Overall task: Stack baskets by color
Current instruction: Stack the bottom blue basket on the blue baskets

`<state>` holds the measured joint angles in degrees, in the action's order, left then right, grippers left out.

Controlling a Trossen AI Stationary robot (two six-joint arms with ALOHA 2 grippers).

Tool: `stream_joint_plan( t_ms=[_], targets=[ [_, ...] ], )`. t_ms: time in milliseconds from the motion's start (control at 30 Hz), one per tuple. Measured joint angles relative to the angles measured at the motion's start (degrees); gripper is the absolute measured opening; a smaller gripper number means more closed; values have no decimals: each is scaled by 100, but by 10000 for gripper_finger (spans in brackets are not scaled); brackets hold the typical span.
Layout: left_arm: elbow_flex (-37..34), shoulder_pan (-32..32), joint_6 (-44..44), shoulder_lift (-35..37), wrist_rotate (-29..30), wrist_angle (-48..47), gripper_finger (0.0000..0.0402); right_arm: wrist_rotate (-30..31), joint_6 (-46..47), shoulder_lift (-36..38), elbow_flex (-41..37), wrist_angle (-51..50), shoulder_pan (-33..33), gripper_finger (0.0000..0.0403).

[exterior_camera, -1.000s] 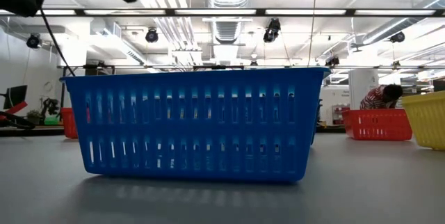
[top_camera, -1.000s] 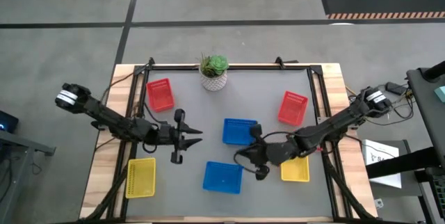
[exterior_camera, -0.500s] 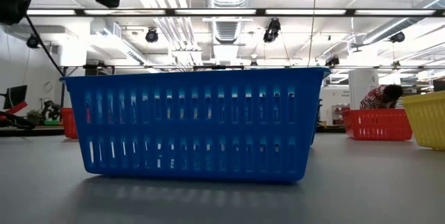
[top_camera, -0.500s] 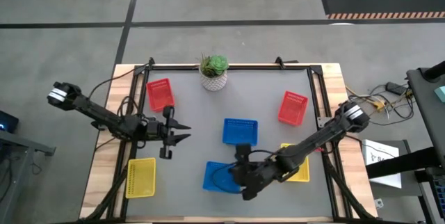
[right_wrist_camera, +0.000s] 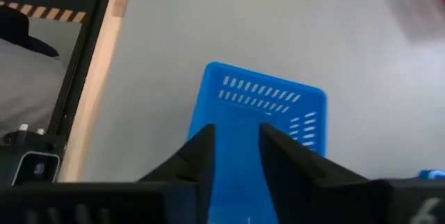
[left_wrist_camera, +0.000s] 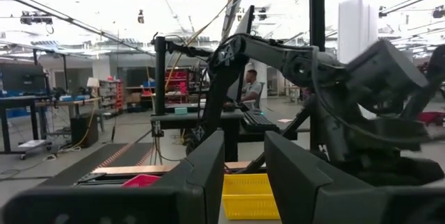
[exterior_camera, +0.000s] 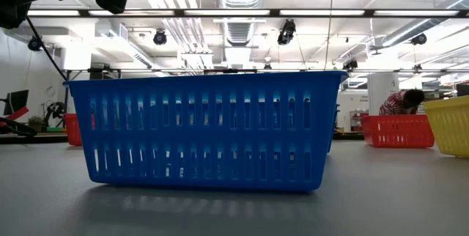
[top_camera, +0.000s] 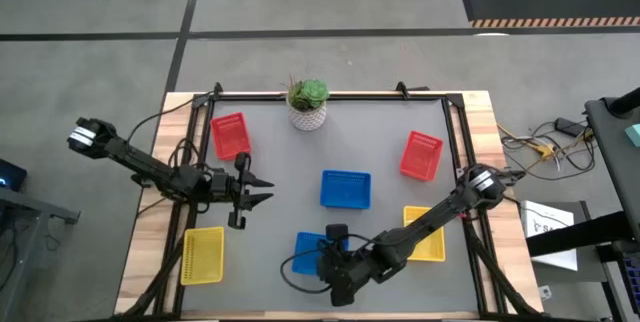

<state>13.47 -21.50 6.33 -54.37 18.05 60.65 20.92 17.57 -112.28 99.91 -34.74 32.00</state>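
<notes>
— The blue basket (top_camera: 309, 253) nearest the front of the table (top_camera: 380, 132), well in front of the potted plant (top_camera: 308, 103), is the one in hand. The right gripper (top_camera: 335, 284) hangs right over it, jaws parted a little, holding nothing.

— How should it take it?

— I'd say straddle one rim wall squarely, clench, lift level, then set it into the second blue basket (top_camera: 346, 189), which sits between this one and the plant.

— And the left gripper (top_camera: 258, 190)?

— Waiting, to the left of the plant and nearer the front, jaws apart, empty.

— What about the other colours?

— From above, two red baskets (top_camera: 230, 135) flank the plant, and two yellow baskets (top_camera: 203, 255) sit out at the front corners. The low camera shows mostly the blue wall, but a person bent over in the room behind, which the overhead misses.
</notes>
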Motion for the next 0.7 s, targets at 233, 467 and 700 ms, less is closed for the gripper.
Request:
stream_joint_plan(
  t_ms=[233,467,700],
  targets=[
    [-80,0,-94,0,-43,-11,88,-366,394,-821,1166,-949,81,174],
    [-81,0,-155,4,-43,28,88,-788,913,-1328,1863,-1449,76,185],
    [-81,0,-151,8,-40,93,88,-790,1016,-1458,1805,-1484,37,180]
  ],
)
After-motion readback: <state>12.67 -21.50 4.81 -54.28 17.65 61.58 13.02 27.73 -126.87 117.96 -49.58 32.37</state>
